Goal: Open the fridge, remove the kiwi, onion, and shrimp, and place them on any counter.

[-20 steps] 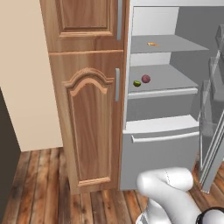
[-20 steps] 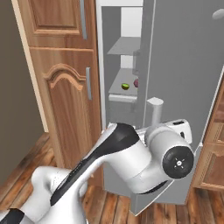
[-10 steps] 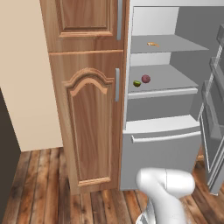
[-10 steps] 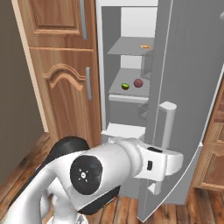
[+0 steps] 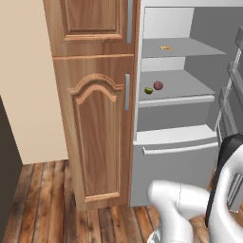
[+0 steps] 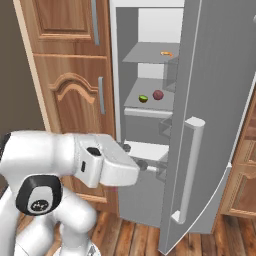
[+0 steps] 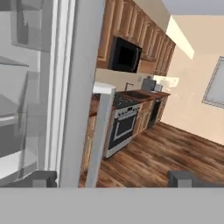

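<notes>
1. Light-grey and tall, the fridge [image 5: 182, 156] is standing with its long axis upright, its door [image 6: 210, 125] swinging wide open toward the right and showing the white shelved interior
2. Its vertical grey bar handle [image 6: 189, 170] is running straight up and down the outer face of the door in the right base view; in the hand view the door edge [image 7: 81, 92] and the handle [image 7: 101, 131] are rising as upright bands just left of centre
3. The kiwi [image 5: 148, 90] is sitting on the middle shelf [image 5: 190, 92] near its front left corner, a small lime-green round with no clear long axis
4. The onion [image 5: 158, 85] is lying just beside the kiwi, to its right and a little farther back, a reddish-purple ball; in the right base view the two, kiwi [image 6: 143, 98] and onion [image 6: 158, 95], are resting close together, whether touching I cannot tell
5. The shrimp [image 5: 165, 47] is lying on the upper shelf [image 5: 199, 47], its orange crescent stretching roughly left to right across the shelf; it is also showing at [image 6: 166, 53]
6. The gripper [image 7: 111, 179] is hanging wide open with nothing between its fingertips [image 7: 41, 178], pointing past the door edge toward a stove [image 7: 124, 124] and wooden floor [image 7: 166, 157]
7. A brown wooden cabinet [image 5: 95, 118] is standing against the fridge's left side
</notes>
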